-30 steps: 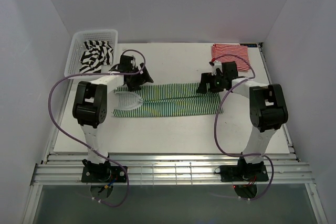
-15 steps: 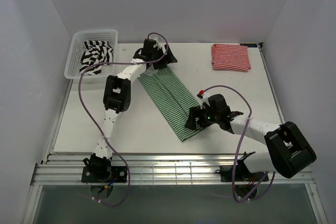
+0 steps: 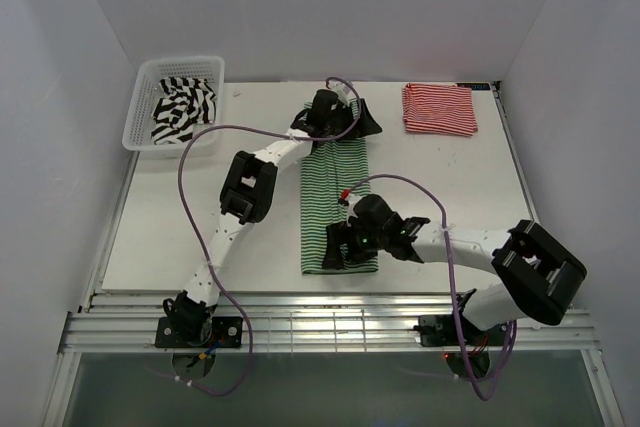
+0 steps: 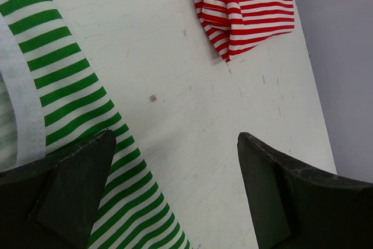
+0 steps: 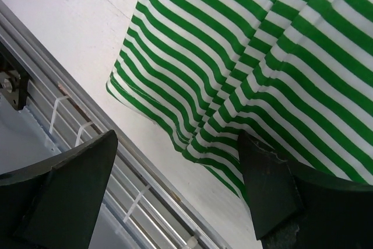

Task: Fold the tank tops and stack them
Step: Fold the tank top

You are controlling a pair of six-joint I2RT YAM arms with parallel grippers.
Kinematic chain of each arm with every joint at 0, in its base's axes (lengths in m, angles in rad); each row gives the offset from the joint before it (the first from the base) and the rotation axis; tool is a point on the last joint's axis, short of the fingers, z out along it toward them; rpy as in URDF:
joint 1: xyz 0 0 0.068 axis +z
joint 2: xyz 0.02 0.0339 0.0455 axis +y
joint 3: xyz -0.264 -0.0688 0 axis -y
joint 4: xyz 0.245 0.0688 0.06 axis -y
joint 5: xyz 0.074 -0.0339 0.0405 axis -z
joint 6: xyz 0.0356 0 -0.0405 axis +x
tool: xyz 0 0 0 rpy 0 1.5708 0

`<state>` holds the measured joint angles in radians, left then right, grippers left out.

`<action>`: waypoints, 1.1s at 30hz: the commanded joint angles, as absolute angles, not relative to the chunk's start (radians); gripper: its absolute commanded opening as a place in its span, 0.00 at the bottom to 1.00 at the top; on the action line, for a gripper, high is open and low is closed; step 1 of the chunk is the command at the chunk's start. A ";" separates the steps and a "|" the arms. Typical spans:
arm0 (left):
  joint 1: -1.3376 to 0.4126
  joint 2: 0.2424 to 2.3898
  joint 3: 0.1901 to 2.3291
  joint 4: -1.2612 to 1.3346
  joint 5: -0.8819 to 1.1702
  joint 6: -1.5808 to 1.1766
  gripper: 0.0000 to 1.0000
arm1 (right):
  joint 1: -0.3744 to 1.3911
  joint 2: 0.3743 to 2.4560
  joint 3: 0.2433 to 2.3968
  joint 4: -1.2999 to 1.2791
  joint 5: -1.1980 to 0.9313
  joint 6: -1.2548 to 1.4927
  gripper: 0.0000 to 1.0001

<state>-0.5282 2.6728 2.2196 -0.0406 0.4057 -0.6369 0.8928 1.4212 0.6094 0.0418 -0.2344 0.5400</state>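
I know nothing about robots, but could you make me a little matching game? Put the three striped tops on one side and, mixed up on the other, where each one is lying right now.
Tops:
1. red-and-white tank top
2. green-and-white tank top
3. black-and-white tank top

Places:
A. crumpled inside the white mesh basket at the far left
B. folded small at the far right
C. laid out as a long strip in the middle

Pairs: 1-B, 2-C, 3-A.
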 commanded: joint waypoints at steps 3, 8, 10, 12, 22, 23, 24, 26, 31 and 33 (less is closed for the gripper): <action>-0.538 2.692 2.191 -0.153 0.428 -0.650 0.98 | 0.913 1.381 0.638 -0.164 -0.126 0.581 0.90; -0.538 2.583 2.195 -0.152 0.454 -0.637 0.98 | 0.916 1.246 0.679 -0.198 -0.112 0.561 0.90; -0.541 2.513 2.203 -0.152 0.472 -0.637 0.98 | 0.914 1.174 0.701 -0.224 -0.083 0.543 0.90; -0.545 2.461 2.210 -0.153 0.492 -0.634 0.98 | 0.914 1.097 0.707 -0.250 -0.071 0.535 0.90; -0.587 1.943 1.838 -0.322 0.450 -0.560 0.98 | 0.874 0.870 0.629 -0.397 -0.052 0.603 0.90; -0.598 1.874 1.745 -0.324 0.380 -0.560 0.98 | 0.862 0.864 0.608 -0.403 -0.064 0.607 0.90; -0.607 1.735 1.647 -0.321 0.349 -0.563 0.98 | 0.827 0.853 0.595 -0.411 -0.071 0.607 0.90; -0.629 1.601 1.371 -0.330 0.242 -0.603 0.98 | 0.748 0.845 0.554 -0.425 -0.106 0.598 0.90; -0.661 1.223 0.851 -0.348 0.179 -0.809 0.98 | 0.614 0.861 0.503 -0.419 -0.268 0.548 0.90; -0.673 1.162 0.766 -0.353 0.196 -0.856 0.98 | 0.594 0.890 0.497 -0.417 -0.285 0.520 0.90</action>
<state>-0.6682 1.2011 0.9028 -0.2813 0.2535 -0.7303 0.6170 0.8688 0.4999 -0.4183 -0.1963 0.5663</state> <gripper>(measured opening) 0.979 0.900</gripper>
